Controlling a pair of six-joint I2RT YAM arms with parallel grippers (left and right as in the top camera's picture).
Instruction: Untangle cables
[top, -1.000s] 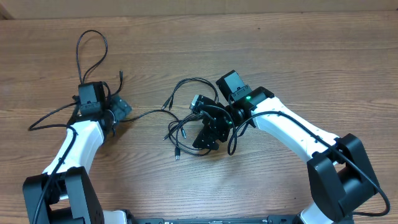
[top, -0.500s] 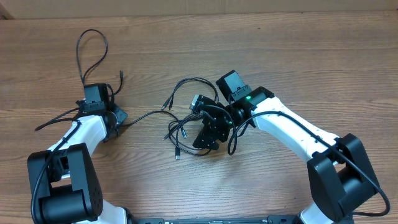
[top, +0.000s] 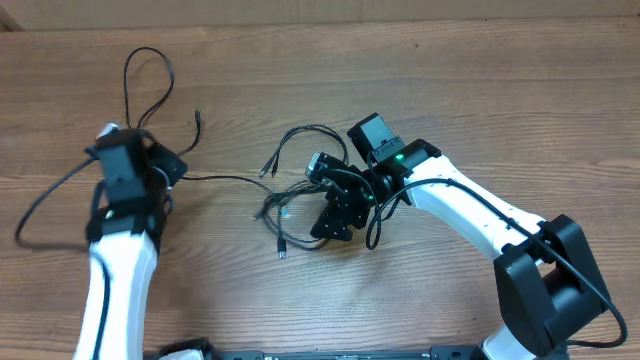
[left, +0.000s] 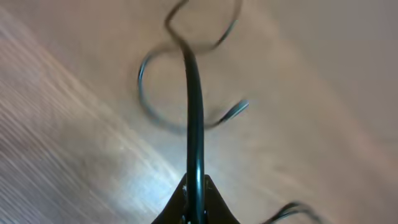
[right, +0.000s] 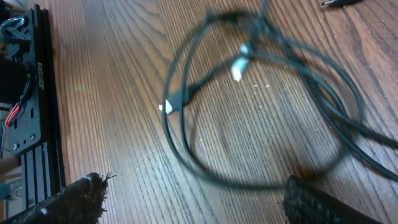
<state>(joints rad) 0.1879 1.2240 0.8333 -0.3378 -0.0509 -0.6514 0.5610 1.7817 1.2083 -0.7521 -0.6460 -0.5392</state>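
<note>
Surface: wood-grain table (top: 480, 90), plain brown; blurred in the left wrist view.
Cables: thin black cords. Main tangle (top: 292, 208) sits mid-frame overhead; separate loop (top: 145, 80) lies upper left.
Left gripper: (left: 194, 204) clamped fully closed on one strand (left: 194, 112), pinched at the bottom centre of the wrist view.
Held strand axis: runs straight up the wrist frame from the fingertips to blurred coils and a plug end (left: 239, 109) near the top.
Link strand: (top: 225, 180) overhead, a thin line goes from the left tool area rightward to the tangle, approx. horizontal across the frame. Prob. the same cord as the pinched one; can't confirm.
Right gripper: (right: 196, 186) fingers spread wide, nothing held. Pads sit lower left and lower right of the wrist view; tangle fills the upper middle beyond them, apart from both pads as far as I can tell.
Key relation: tangle lies just beside the right tool, on its left side overhead, and well apart from the left tool, to that tool's right.
Nearer arm: right, by a lot.
Judgement, next move: right tool needs to settle on the tangle and pin it, so a pull along the link strand's axis frees one cord.
Risk: w/o a pin, the whole knot drags left.
</note>
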